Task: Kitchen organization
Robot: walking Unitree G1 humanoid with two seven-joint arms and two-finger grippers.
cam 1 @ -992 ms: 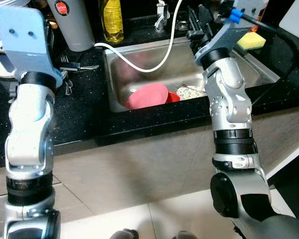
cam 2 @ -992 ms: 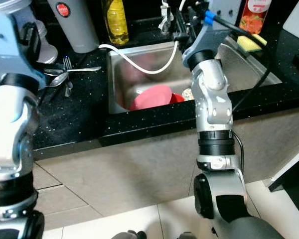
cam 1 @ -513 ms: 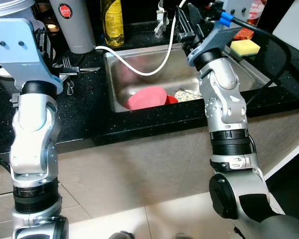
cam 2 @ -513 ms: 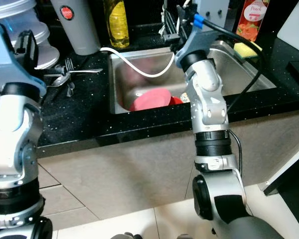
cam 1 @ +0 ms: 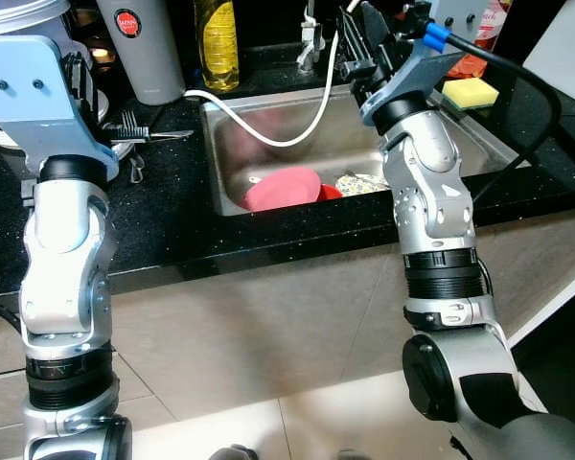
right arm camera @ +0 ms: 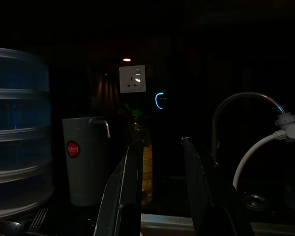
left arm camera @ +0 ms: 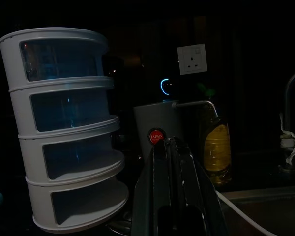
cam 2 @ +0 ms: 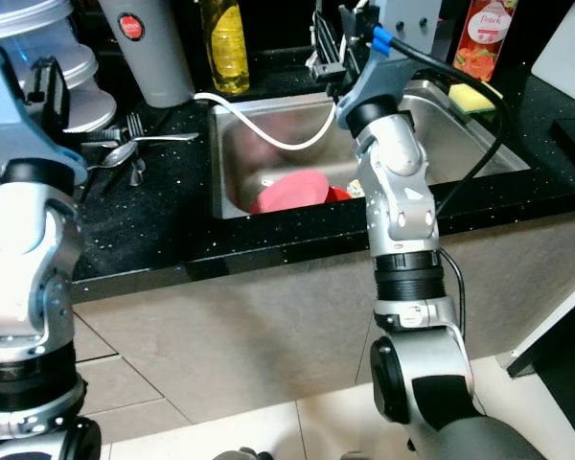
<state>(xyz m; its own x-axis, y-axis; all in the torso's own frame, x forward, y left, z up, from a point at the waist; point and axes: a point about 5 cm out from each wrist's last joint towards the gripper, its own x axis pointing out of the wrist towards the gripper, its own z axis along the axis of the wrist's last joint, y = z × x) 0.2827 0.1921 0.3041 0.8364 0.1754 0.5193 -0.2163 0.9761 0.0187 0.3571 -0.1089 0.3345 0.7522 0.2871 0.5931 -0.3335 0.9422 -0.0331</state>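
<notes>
I see the sink (cam 1: 220,144) holding a red plate (cam 1: 283,186) and a patterned dish (cam 1: 364,179) near its front wall. My right gripper (right arm camera: 160,187) hangs spread above the sink's back edge; my left gripper (left arm camera: 171,162) is pressed together over the worktop's (cam 1: 163,220) left end.

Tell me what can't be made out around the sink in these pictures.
- Patterned item in the sink: left eye view, partly behind the right arm; what it is can't be told.
- Red piece: mostly under the pink plate.
- Tap: right wrist view too dark to show its base.
- Red carton: top cut off by the edge.
</notes>
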